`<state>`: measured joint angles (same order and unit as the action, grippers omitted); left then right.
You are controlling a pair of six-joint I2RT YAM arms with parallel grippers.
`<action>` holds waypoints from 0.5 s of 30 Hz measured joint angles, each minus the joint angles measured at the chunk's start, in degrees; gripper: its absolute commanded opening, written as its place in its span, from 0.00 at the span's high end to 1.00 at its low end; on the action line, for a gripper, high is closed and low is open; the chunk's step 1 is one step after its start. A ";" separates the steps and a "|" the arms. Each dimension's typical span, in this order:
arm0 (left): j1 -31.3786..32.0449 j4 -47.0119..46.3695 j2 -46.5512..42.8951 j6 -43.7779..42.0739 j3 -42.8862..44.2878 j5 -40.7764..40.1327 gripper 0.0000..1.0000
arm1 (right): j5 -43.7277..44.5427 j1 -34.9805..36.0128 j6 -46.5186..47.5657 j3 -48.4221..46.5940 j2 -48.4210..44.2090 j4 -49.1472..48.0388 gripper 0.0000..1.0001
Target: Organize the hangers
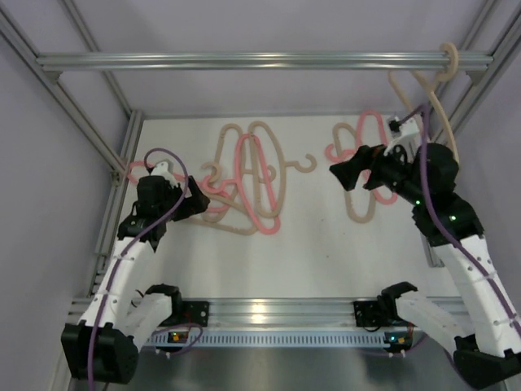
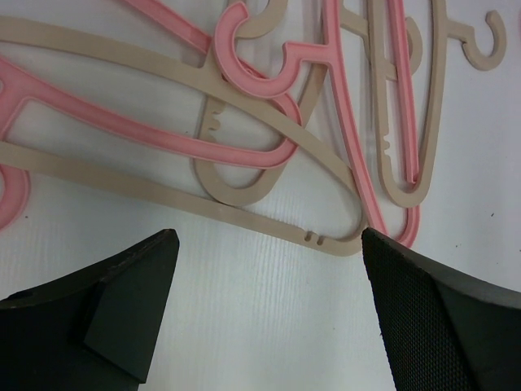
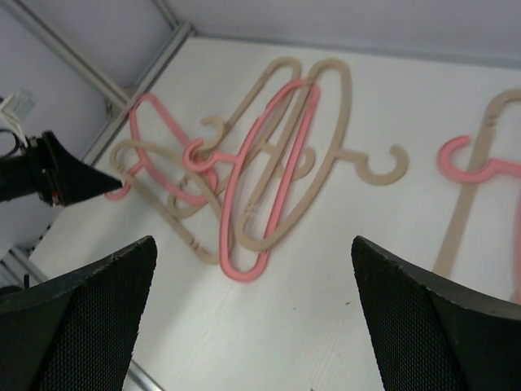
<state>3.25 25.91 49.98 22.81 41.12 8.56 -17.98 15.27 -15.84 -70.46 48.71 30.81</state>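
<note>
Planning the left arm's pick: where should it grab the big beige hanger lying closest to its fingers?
Take the beige hanger by its near bar beside the two notches, coming down from the near side. It lies flat there with bare table either side; farther up, other hangers cross it.

The table (image 1: 326, 261) lies free nearside, tangled hangers (image 1: 248, 183) beyond.
</note>
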 measured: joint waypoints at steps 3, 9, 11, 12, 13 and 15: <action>3.28 0.13 3.48 1.36 1.51 -0.96 0.02 | 2.78 6.99 -1.16 5.38 3.89 -3.56 0.01; 15.76 -0.15 15.82 4.22 11.30 -10.64 0.07 | 8.31 13.86 -5.09 17.77 10.49 -10.84 0.01; 20.13 -0.85 21.99 5.07 15.50 -14.49 0.11 | 9.33 13.90 -6.97 21.68 11.13 -14.03 0.01; 21.64 -0.94 24.94 5.40 17.33 -15.87 0.12 | 9.68 13.90 -7.65 23.12 11.23 -15.37 0.01; 23.04 -1.07 28.20 5.77 19.43 -17.22 0.15 | 10.12 13.90 -8.48 24.65 11.37 -16.72 0.00; 24.94 -1.44 34.93 6.36 23.56 -19.76 0.19 | 10.84 13.94 -9.99 26.99 11.45 -19.10 0.01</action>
<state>28.18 24.47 84.90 29.17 64.69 -11.20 -7.14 29.21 -25.82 -43.46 60.16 11.70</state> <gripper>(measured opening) 0.844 0.993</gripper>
